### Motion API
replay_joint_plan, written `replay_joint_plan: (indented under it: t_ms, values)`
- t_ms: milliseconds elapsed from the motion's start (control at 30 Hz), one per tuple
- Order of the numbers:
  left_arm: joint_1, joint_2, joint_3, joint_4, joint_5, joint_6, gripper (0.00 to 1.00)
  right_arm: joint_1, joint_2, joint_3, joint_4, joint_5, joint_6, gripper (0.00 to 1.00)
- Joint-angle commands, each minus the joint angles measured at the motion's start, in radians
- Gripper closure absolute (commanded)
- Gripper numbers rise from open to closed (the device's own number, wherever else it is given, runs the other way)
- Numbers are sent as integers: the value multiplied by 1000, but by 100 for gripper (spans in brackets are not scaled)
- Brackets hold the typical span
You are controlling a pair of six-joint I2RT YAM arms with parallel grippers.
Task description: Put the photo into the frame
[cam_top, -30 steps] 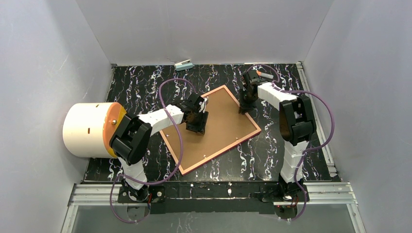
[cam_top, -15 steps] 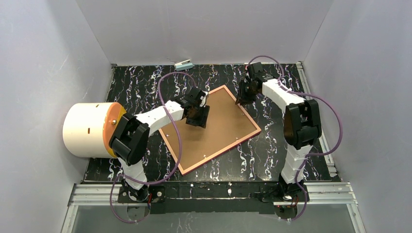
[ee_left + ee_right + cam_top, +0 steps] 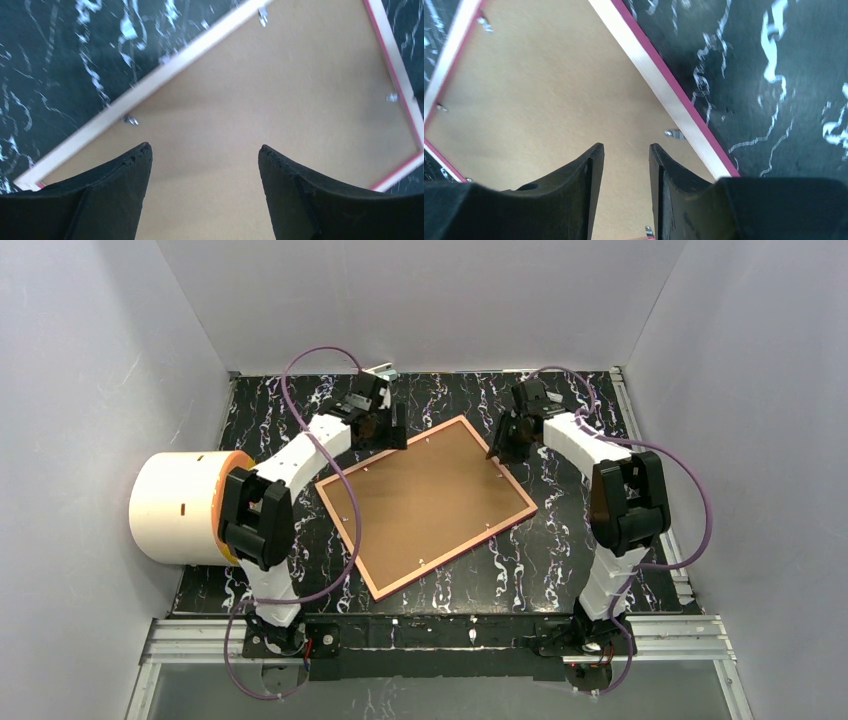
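Observation:
The frame (image 3: pixel 456 553) lies face down and turned at an angle on the black marbled table. Its pale wood back (image 3: pixel 165 75) and pink edge (image 3: pixel 664 85) show. A brown backing board (image 3: pixel 425 500) fills it, with small metal tabs (image 3: pixel 129 120) standing along the rim. The photo is hidden. My left gripper (image 3: pixel 385 430) hangs over the middle of the frame's far edge, open wide (image 3: pixel 205 147) above the board, holding nothing. My right gripper (image 3: pixel 500 445) is over the far right edge, open with a narrow gap (image 3: pixel 625 146) and nothing in it.
A white cylinder with an orange end (image 3: pixel 185 505) lies at the table's left edge, close to the left arm. A small pale object (image 3: pixel 380 370) sits against the back wall. Grey walls close in three sides, and a metal rail (image 3: pixel 650 480) runs along the right.
My left gripper rose off the board's middle, moved to the middle of the far edge and opened wider. My right gripper shifted slightly farther back and opened a little. The frame stayed put.

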Motion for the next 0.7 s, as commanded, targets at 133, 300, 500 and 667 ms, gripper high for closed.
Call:
replay_joint_plan:
  t_ms: [133, 300, 500, 667]
  values:
    - [120, 204, 198, -34, 45, 36, 23, -10, -68, -154, 103, 49, 250, 51]
    - [142, 313, 251, 72, 173, 26, 22, -11, -40, -163, 148, 74, 302, 51]
    - [146, 403, 331, 83, 236, 47, 21, -11, -13, -149, 134, 83, 301, 50]
    - [150, 430, 315, 95, 306, 49, 21, -10, -40, -190, 153, 82, 312, 51]
